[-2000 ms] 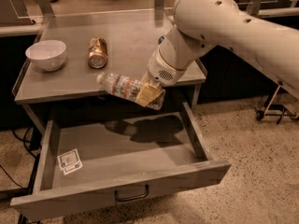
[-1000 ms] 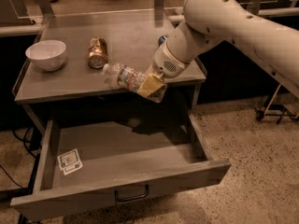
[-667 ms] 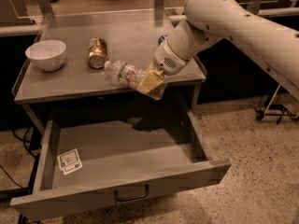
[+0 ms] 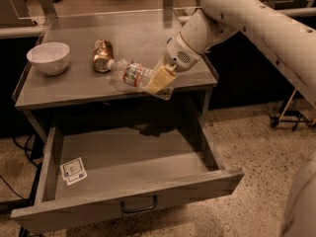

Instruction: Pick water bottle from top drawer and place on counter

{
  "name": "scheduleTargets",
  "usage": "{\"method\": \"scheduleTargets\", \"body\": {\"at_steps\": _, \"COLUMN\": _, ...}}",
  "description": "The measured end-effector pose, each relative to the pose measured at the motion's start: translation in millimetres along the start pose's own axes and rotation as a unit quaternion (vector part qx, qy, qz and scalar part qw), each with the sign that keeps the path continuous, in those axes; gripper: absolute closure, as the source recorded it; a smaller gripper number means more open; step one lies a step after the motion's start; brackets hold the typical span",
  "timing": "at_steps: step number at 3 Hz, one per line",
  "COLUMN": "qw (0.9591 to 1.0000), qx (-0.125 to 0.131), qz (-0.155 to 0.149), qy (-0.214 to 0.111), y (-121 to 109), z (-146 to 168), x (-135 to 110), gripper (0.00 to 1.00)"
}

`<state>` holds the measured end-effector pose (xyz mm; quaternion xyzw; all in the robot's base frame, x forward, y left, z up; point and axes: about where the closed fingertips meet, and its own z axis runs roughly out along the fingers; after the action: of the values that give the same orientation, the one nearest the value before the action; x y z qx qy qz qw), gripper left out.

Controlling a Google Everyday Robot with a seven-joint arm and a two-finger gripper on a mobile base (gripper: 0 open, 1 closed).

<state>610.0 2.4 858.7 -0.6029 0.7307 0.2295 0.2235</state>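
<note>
The clear ribbed water bottle (image 4: 132, 74) with a white cap and a red-green label band lies tilted in my gripper (image 4: 159, 83), cap pointing left, just above the front part of the grey counter (image 4: 74, 90). My gripper is shut on the bottle's base end, over the counter's front edge. The top drawer (image 4: 128, 162) stands pulled open below, holding only a small white square-marked card (image 4: 73, 170); its black pull handle (image 4: 139, 206) faces front.
A white bowl (image 4: 48, 57) sits at the counter's left. A gold can (image 4: 102, 55) lies on its side just left of the bottle's cap. My large white arm (image 4: 256, 23) reaches in from the upper right. Speckled floor lies to the right.
The gripper has carried the bottle up and back from above the open drawer to over the counter's front edge, closer to the gold can.
</note>
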Motion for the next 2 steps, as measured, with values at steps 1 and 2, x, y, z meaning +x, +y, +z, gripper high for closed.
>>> {"method": "scheduleTargets", "body": {"at_steps": 1, "qw": 0.9991, "qx": -0.017, "qz": -0.037, "qy": -0.009, "y": 7.6, "z": -26.2, "x": -12.1, "gripper": 1.0}}
{"method": "scheduleTargets", "body": {"at_steps": 2, "qw": 0.999, "qx": -0.019, "qz": -0.041, "qy": -0.009, "y": 8.7, "z": -28.9, "x": -13.4, "gripper": 1.0}}
